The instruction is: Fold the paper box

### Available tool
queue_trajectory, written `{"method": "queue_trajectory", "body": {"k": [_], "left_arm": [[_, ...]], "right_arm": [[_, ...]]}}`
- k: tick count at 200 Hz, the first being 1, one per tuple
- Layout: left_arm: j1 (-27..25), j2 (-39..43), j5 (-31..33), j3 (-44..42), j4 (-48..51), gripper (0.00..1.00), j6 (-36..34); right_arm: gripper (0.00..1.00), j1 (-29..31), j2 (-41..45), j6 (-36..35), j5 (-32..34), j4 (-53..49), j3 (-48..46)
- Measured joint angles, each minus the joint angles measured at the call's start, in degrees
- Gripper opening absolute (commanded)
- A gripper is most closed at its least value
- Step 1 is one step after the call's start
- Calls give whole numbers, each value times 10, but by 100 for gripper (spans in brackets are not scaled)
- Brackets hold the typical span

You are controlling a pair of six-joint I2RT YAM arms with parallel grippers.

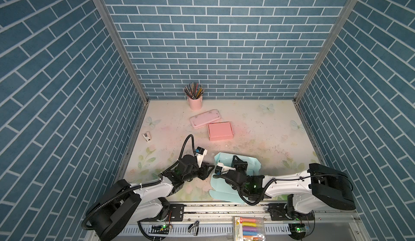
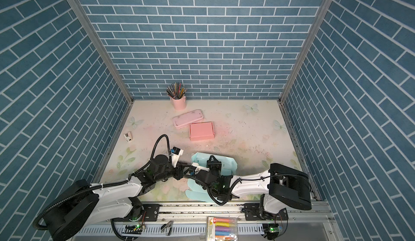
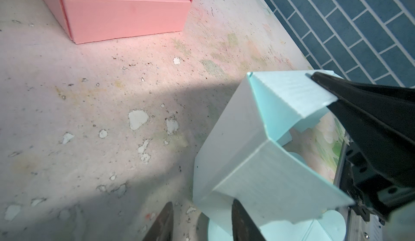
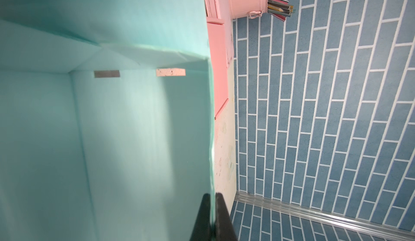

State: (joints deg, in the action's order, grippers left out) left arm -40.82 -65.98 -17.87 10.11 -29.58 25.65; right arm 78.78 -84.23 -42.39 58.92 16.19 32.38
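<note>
Two tools meet at the paper box [image 1: 254, 164], low on the counter [image 1: 258, 127]. The right tool [image 4: 212, 195] is clamped on the edge of its upright wall. The left tool [image 3: 202, 202] is half-spread and grips nothing, with the box's corner just ahead of it.

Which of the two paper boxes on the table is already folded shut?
The pink box, farther back. The light blue box in front is open, with its flaps spread.
</note>
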Motion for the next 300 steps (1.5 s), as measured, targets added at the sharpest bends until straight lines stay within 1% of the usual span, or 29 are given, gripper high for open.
{"method": "queue_trajectory", "body": {"k": [27,71,136,219,243,274,300], "left_arm": [[-4,3,3,-3,-8,48,-5],[-7,-17,3,1,-21,50,-14],[-11,-36,-6,10,-43,58,-36],[-29,-94,-15,45,-77,58,-47],[-35,-102,-6,50,-88,55,-46],[-45,-106,7,51,-92,44,-48],[-49,-106,25,54,-89,39,-50]], "right_arm": [[0,4,0,-2,-3,2,0],[0,9,-3,-5,0,3,0],[0,11,-9,-14,2,12,0],[0,14,-11,-14,4,14,0],[0,16,-10,-14,5,14,0],[0,19,-10,-14,5,14,0],[0,20,-10,-14,5,14,0]]}}
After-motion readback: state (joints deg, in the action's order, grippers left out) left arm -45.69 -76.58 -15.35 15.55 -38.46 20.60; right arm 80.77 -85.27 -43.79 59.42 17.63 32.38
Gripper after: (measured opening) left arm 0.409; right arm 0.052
